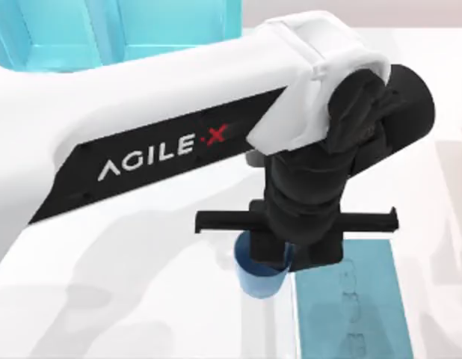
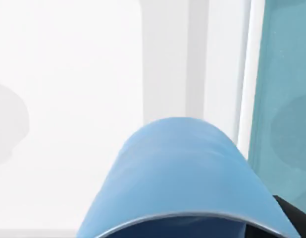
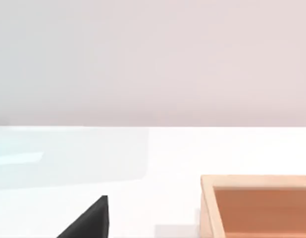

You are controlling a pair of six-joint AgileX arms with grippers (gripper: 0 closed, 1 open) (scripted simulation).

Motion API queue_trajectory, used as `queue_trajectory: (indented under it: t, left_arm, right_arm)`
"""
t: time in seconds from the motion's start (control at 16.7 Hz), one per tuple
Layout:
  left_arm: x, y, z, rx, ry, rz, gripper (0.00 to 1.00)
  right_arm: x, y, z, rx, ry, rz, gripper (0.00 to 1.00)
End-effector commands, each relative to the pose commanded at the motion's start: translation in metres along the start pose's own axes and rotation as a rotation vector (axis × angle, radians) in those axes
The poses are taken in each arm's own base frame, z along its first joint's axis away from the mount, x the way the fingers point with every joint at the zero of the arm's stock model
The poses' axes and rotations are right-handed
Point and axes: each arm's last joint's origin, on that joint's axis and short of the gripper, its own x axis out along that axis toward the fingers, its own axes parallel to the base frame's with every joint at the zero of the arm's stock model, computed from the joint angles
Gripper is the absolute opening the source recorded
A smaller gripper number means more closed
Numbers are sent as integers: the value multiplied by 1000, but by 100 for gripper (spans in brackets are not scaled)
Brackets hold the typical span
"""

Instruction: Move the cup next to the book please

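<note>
the only readable lettering was "agile·x", in white capitals with a red x, printed on a black panel [image 1: 152, 161] along the side of the left arm [image 1: 104, 97] in the top view. the book [image 1: 362, 314] bore faint darker figures down its cover, too dim to read.

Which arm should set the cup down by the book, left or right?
Left. The left gripper is already over the cup, right beside the book; the cup sits close under its wrist camera. The right wrist view shows a wooden box, not the cup.
</note>
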Motion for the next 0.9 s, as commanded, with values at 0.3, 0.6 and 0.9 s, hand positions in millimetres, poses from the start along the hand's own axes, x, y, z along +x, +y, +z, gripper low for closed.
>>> queue_trajectory:
  t: [0.3,0.6,0.9]
  left_arm:
    - [0,-2,-3,-4,1,3,0]
    - [10,0,-1,-10,1,2,0]
    - [57,5,-3,-5,2,3,0]
  right_arm:
    - [0,0,0,0,0,0,100]
    - [0,0,0,0,0,0,100]
    - [0,0,0,0,0,0,100]
